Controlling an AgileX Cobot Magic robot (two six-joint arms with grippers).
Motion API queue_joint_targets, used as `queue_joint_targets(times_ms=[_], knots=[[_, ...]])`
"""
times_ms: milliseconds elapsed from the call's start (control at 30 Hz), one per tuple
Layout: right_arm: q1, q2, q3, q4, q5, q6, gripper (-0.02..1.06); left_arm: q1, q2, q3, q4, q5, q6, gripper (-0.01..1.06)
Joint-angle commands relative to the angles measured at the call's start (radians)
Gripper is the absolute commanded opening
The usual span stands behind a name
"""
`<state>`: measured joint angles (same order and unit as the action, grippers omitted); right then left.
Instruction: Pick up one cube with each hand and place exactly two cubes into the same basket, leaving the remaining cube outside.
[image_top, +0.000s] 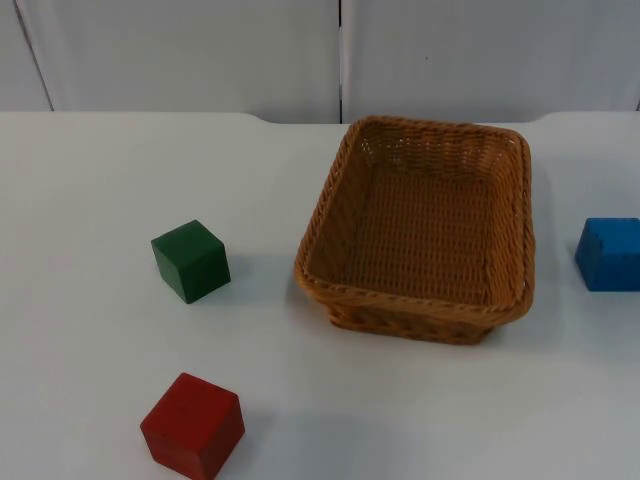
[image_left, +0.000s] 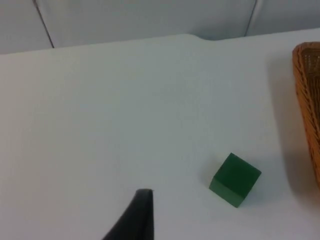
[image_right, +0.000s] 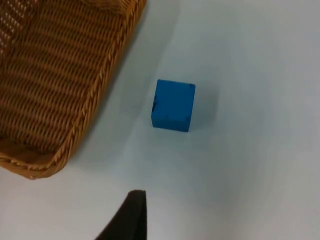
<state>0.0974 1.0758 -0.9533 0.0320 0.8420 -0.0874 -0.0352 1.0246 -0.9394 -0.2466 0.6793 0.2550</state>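
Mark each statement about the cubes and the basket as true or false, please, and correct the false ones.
1. The basket holds no cubes. True.
2. The green cube lies left of the basket in the top view. True.
3. The blue cube is inside the basket. False: it lies on the table, outside, on the basket's right.
4. The red cube is stacked on the green cube. False: they lie apart on the table.
5. The basket is tipped over. False: it stands upright.
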Motion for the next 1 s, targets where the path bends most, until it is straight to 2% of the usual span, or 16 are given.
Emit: queue_joint_targets(times_ms=[0,233,500,700,967], knots=[[-0.006,0.021,-0.005,-0.003,-0.031,0.005,1.05,0.002,0.019,-0.020,-0.025,-0.013,0.018,1.05],[-0.006,0.129,-0.005,-0.003,-0.100,0.038,1.05,0.002,0.135,-0.094,-0.130,-0.005,0.134,1.05],[-0.006,0.267,-0.005,0.000,-0.151,0.038,1.05,0.002,0.258,-0.096,-0.217,-0.016,0.267,1.05],[-0.006,0.384,-0.062,0.007,-0.144,0.038,1.05,-0.042,0.357,-0.098,-0.217,-0.059,0.323,1.05],[-0.004,0.484,-0.151,0.007,-0.128,0.038,1.05,-0.084,0.483,-0.172,-0.210,-0.058,0.339,1.05]])
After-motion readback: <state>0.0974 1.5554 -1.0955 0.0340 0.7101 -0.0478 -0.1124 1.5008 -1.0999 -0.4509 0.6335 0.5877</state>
